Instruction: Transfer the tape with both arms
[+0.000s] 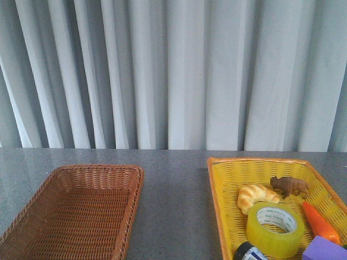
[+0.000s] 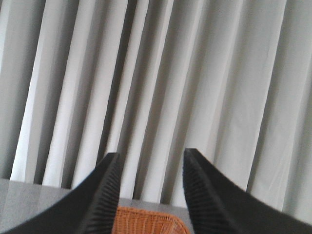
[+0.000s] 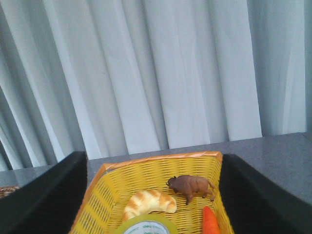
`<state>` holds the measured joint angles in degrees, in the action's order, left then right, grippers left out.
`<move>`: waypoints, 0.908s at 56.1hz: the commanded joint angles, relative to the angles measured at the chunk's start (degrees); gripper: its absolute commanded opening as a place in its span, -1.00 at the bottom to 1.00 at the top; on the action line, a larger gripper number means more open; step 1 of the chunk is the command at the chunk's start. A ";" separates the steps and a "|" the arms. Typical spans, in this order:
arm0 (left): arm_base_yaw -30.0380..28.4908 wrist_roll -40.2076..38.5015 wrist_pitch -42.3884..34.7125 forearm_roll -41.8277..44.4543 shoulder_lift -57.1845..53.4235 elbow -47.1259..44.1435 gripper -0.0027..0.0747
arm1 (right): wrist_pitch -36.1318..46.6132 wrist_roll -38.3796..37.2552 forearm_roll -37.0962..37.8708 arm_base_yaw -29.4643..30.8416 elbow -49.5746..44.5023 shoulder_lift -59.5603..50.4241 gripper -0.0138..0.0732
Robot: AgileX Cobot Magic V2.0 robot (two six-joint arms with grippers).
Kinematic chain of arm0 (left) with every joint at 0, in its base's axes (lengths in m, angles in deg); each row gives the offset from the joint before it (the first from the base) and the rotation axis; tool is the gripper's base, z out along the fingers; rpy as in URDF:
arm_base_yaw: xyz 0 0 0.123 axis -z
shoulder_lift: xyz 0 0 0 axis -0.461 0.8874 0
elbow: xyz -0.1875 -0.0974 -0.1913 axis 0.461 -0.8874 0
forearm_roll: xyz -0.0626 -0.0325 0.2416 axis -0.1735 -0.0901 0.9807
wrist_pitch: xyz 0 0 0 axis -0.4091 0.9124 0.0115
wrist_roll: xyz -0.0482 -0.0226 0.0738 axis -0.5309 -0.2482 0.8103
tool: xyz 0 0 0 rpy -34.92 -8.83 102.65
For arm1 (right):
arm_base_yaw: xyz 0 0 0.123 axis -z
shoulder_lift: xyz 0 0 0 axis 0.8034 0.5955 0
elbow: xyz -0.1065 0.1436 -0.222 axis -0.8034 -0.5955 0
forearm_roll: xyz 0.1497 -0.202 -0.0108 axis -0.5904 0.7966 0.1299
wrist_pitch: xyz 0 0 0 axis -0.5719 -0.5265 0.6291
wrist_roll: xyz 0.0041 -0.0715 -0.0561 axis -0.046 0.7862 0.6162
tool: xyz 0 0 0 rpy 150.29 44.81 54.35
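The tape (image 1: 275,228), a wide translucent yellow roll with a white printed core, lies flat in the yellow basket (image 1: 225,184) on the right. Its top edge shows in the right wrist view (image 3: 146,225). My right gripper (image 3: 154,161) is open and empty, raised above the basket's near part, with the tape just below between its black fingers (image 3: 53,195). My left gripper (image 2: 151,157) is open and empty, held above the brown basket (image 2: 146,220), pointing at the curtain. Neither arm shows in the front view.
The brown wicker basket (image 1: 76,211) stands on the left, with nothing in it. The yellow basket also holds a croissant (image 1: 256,196), a brown bison figure (image 1: 288,186), a carrot (image 1: 320,222), a purple block (image 1: 324,250) and a dark black-and-white round object (image 1: 248,253). A grey curtain hangs behind the table.
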<state>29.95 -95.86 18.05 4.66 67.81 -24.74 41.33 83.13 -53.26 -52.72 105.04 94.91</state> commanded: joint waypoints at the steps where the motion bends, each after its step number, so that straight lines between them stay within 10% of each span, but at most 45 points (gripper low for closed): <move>1: -0.03 -0.53 -3.16 -0.08 1.81 2.00 -0.05 | 1.86 1.62 2.54 0.31 4.54 3.59 0.62; 24: -0.03 -0.43 -2.96 -0.08 1.81 2.00 -0.05 | -28.80 3.04 6.36 0.31 37.83 39.23 0.62; 51: -0.03 -0.43 -2.61 -0.08 1.81 2.00 -0.05 | -35.32 3.45 7.43 0.31 44.53 59.98 0.62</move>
<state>29.95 -95.86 18.88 4.66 68.80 -24.74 3.52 86.00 -46.21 -52.72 147.59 155.59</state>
